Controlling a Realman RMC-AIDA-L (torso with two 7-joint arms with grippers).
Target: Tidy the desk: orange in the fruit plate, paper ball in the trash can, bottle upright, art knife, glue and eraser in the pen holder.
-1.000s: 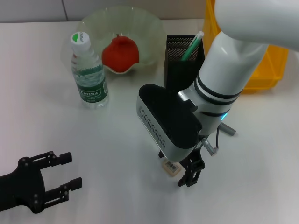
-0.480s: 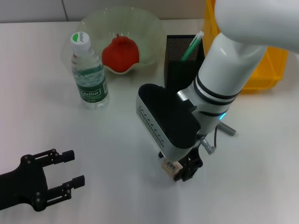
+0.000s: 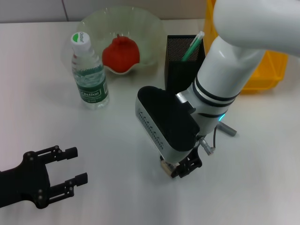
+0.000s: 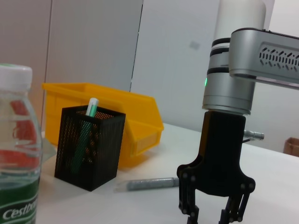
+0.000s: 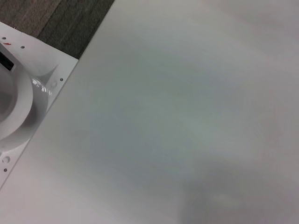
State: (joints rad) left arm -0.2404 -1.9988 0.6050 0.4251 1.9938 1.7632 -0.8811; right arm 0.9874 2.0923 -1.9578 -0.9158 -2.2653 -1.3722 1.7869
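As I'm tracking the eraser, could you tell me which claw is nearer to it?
Right. The right claw is down at the eraser; the left claw hangs far off towards the desk's left.

Right end effector (image 3: 182,169) low over the desk, left end effector (image 3: 65,169) (fingers apart) far off to the left.

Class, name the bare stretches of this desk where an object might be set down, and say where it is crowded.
Free: the desk left of the water bottle, and between bottle and left gripper. Crowded: around the right gripper, pen holder and fruit plate.
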